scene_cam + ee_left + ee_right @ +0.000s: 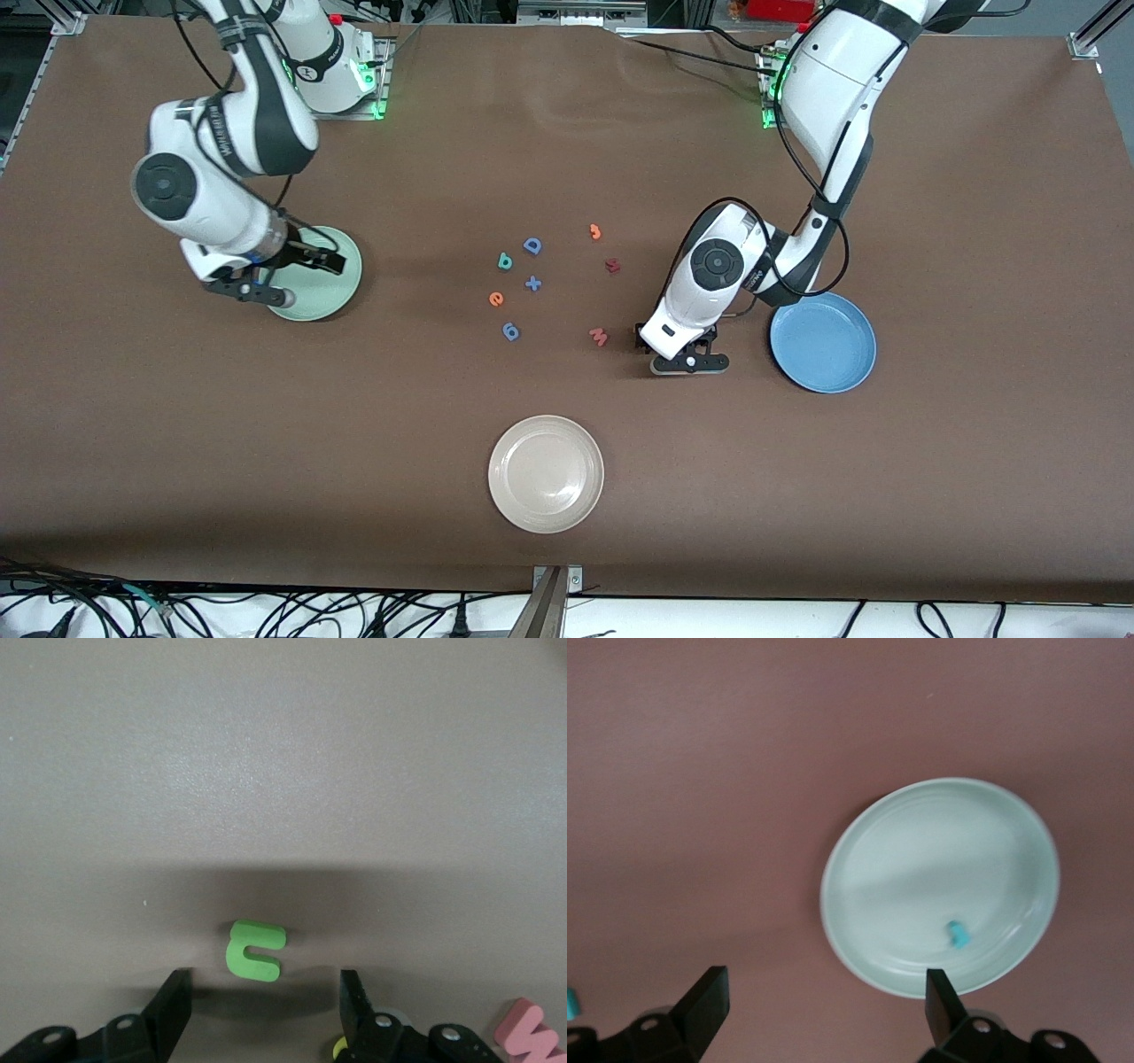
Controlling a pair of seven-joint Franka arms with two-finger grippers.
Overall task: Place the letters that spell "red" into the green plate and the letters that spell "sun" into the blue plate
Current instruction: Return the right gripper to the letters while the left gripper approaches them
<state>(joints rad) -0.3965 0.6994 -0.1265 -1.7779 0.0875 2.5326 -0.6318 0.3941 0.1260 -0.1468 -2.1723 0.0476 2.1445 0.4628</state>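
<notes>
left pincer [264, 992] low by green letter [256, 949] | right pincer [824, 997] apart, maybe over green plate [859, 859]

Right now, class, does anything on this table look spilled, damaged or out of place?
Nothing stands out. The loose letters lie flat on the table, the green letter sits between the left gripper's open fingers, and one teal piece lies in the green plate.

Brown table covering [567, 142], lightly wrinkled at the robots' edge. Black cables [266, 611] along the camera edge. Metal frame corners [1085, 40] visible.
</notes>
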